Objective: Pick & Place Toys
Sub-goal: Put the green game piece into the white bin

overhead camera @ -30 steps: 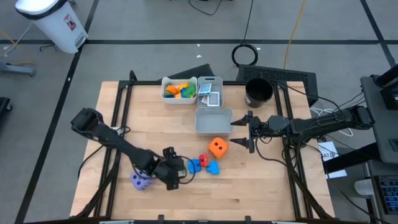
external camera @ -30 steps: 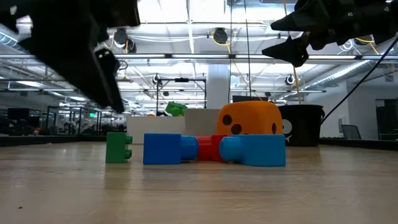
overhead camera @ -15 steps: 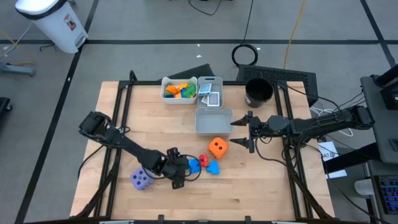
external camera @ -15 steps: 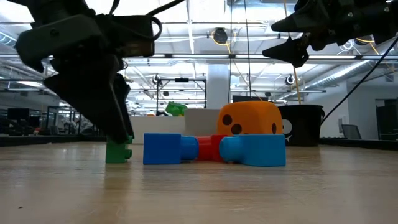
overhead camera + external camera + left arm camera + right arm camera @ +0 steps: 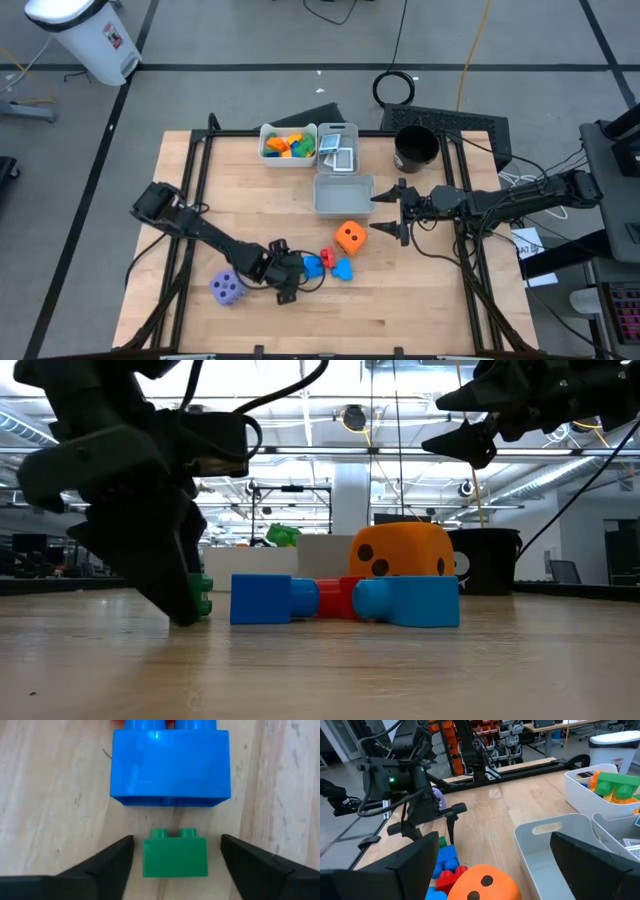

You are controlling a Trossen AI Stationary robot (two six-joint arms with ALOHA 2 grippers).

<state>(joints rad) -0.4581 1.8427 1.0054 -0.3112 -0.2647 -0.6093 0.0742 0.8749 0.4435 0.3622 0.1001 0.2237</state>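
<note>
The left gripper (image 5: 175,857) is down on the table (image 5: 430,300) near its front edge, its 2 fingers (image 5: 107,865) spread wide either side of a small green block (image 5: 175,852), not touching it. A blue block (image 5: 170,765) sits just beyond. The right gripper (image 5: 392,212) hangs wide open beside the orange die (image 5: 349,237).

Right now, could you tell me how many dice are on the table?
2: the orange die lies just below the grey bin; the purple die sits near the table's front edge, beside the left arm. None seem hidden.
</note>
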